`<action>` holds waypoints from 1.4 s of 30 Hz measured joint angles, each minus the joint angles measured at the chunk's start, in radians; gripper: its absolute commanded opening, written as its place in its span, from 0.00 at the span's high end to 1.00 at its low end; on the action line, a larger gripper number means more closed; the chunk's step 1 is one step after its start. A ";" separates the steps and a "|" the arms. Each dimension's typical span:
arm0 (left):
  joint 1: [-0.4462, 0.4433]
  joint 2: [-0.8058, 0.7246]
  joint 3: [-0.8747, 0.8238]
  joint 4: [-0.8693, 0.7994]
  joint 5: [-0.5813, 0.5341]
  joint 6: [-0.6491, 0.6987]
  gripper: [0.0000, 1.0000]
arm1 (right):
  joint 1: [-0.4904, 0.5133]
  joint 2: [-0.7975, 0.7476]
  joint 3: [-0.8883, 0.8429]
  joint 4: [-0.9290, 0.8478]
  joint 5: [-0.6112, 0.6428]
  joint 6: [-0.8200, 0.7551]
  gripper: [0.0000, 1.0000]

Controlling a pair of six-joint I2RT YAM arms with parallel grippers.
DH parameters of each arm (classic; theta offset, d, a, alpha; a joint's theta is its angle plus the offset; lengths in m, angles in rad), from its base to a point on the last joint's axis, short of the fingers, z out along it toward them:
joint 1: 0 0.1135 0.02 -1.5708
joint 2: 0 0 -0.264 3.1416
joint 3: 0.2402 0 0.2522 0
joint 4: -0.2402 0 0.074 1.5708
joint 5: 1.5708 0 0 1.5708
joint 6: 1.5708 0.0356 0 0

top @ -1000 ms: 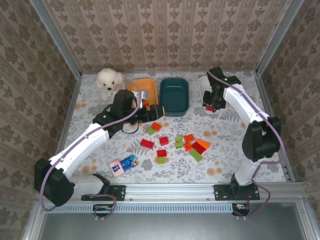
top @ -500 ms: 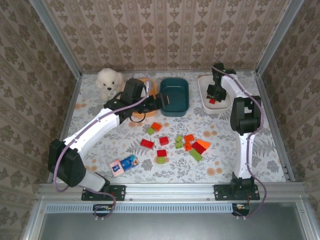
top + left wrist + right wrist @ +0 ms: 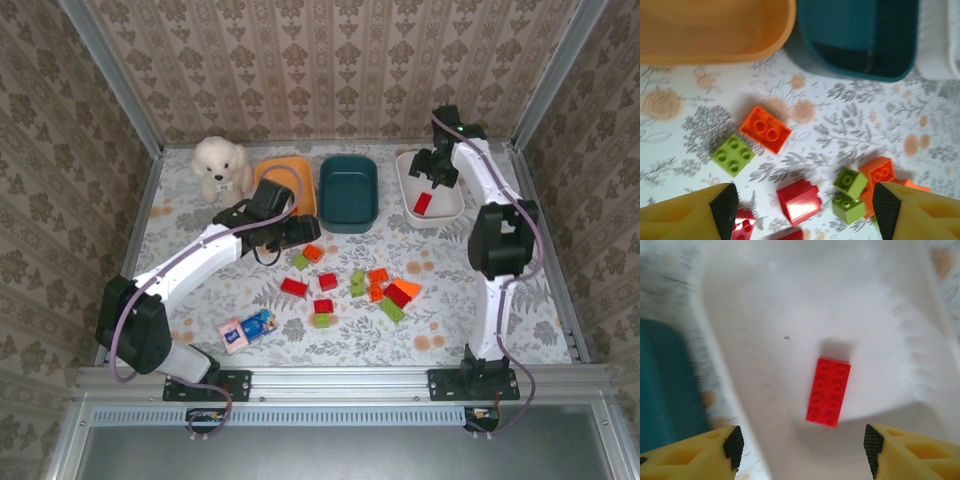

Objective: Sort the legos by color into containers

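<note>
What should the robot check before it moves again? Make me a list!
1. Red brick lying in the white tub: ok.
2. Right gripper open, holding nothing: ok.
3. Left gripper open, holding nothing: ok.
4. Everything sorted: not ok; loose bricks lie on the table.
5. Orange brick free to grab, nothing on top: ok.
6. Which brick the left gripper will go for: cannot tell.
</note>
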 measured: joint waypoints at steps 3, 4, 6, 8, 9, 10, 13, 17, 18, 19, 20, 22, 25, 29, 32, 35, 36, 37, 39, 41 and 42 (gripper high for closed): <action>0.000 0.000 -0.028 -0.014 -0.006 0.037 0.26 | 0.046 -0.246 -0.196 0.108 -0.016 0.011 0.31; 0.000 0.000 -0.034 -0.020 -0.006 0.057 0.26 | 0.069 -0.324 -0.266 0.138 -0.023 0.016 0.31; 0.000 0.011 -0.037 -0.039 -0.009 0.114 0.26 | 0.132 -0.493 -0.428 0.219 -0.050 0.027 0.28; -0.001 0.033 -0.037 -0.048 -0.010 0.171 0.24 | 0.201 -0.640 -0.587 0.294 -0.091 0.042 0.25; -0.001 0.053 -0.036 -0.056 -0.010 0.206 0.24 | 0.235 -0.719 -0.681 0.337 -0.116 0.051 0.24; -0.001 0.070 -0.034 -0.066 -0.010 0.236 0.24 | 0.259 -0.784 -0.760 0.362 -0.138 0.060 0.23; -0.002 0.148 -0.020 -0.099 -0.009 0.354 0.25 | 0.295 -0.958 -0.970 0.416 -0.206 0.101 0.23; -0.007 0.226 0.006 -0.135 -0.013 0.503 0.26 | 0.302 -1.117 -1.121 0.423 -0.267 0.151 0.23; -0.008 0.238 0.013 -0.142 -0.016 0.531 0.27 | 0.302 -1.151 -1.141 0.422 -0.279 0.160 0.23; -0.008 0.246 0.021 -0.147 -0.018 0.555 0.28 | 0.302 -1.175 -1.154 0.422 -0.288 0.170 0.23; -0.008 0.256 0.031 -0.152 -0.021 0.579 0.28 | 0.302 -1.201 -1.163 0.421 -0.300 0.178 0.23; -0.007 0.272 0.051 -0.155 -0.026 0.617 0.30 | 0.302 -1.233 -1.167 0.418 -0.313 0.190 0.23; -0.009 0.299 0.076 -0.154 -0.042 0.659 0.31 | 0.302 -1.257 -1.168 0.417 -0.327 0.208 0.23; -0.014 0.336 0.084 -0.155 -0.063 0.699 0.32 | 0.302 -1.260 -1.172 0.415 -0.327 0.227 0.23; -0.018 0.354 0.084 -0.155 -0.082 0.715 0.32 | 0.302 -1.257 -1.172 0.415 -0.330 0.230 0.23; -0.019 0.372 0.084 -0.153 -0.106 0.723 0.32 | 0.303 -1.246 -1.172 0.415 -0.334 0.230 0.24; -0.019 0.376 0.084 -0.151 -0.112 0.724 0.32 | 0.303 -1.241 -1.172 0.415 -0.335 0.230 0.24; -0.019 0.379 0.084 -0.147 -0.117 0.725 0.33 | 0.303 -1.238 -1.173 0.415 -0.335 0.230 0.24; -0.021 0.383 0.084 -0.135 -0.125 0.726 0.37 | 0.303 -1.233 -1.173 0.415 -0.338 0.230 0.24; -0.026 0.390 0.090 -0.129 -0.129 0.729 0.43 | 0.303 -1.228 -1.173 0.415 -0.342 0.230 0.24; -0.032 0.396 0.096 -0.128 -0.129 0.733 0.46 | 0.303 -1.224 -1.173 0.415 -0.345 0.230 0.24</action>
